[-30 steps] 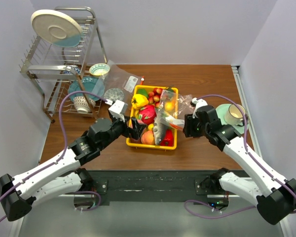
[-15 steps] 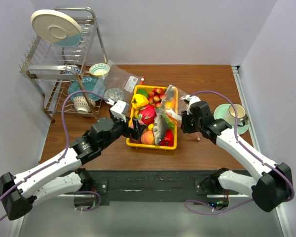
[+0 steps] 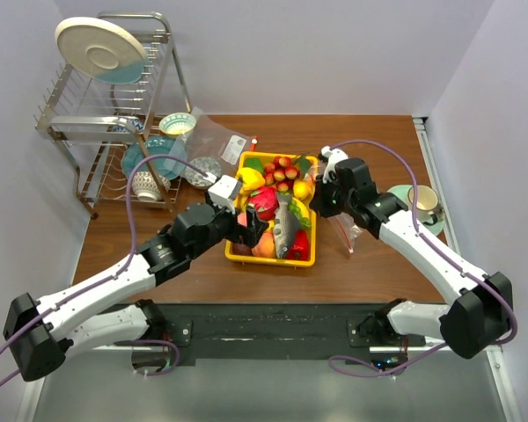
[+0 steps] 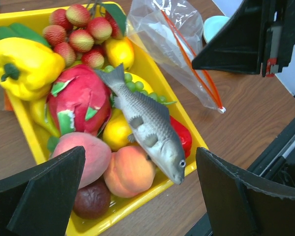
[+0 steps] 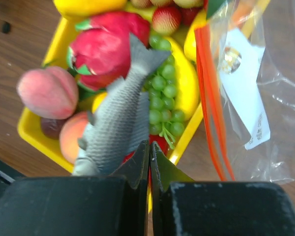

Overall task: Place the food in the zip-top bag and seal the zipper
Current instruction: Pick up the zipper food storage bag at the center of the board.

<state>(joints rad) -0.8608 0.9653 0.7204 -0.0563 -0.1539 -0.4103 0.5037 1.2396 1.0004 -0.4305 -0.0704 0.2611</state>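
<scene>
Food (image 3: 277, 207): glossy toy pieces heaped in a yellow tray (image 3: 286, 261) at mid-table.
Fish (image 4: 147, 128): grey, on top of the heap, head toward the tray's near rim, lying over grapes (image 5: 162, 98) and peaches (image 4: 130, 169).
Other pieces: dragon fruit (image 4: 78, 101) beside the fish; yellow pepper (image 4: 27, 66) at the tray's left side.
Bag (image 4: 162, 34): crinkled, clear, on the table (image 4: 246, 128) just right of the tray, one end touching the tray's far right corner (white label (image 5: 246, 93) visible).
Zipper (image 5: 210, 98): orange-red strip along the bag edge nearest the tray; sealed or not, cannot tell.
Left gripper (image 4: 140, 162): fingers spread wide, grasping nothing, hovering over the tray's near-left part.
Right gripper (image 5: 150, 157): fingers clenched together, nothing visible between them, above the tray's right side, bag beside it.
Surroundings: dish rack (image 3: 106, 114) far left; cup (image 3: 420, 204) at right.
</scene>
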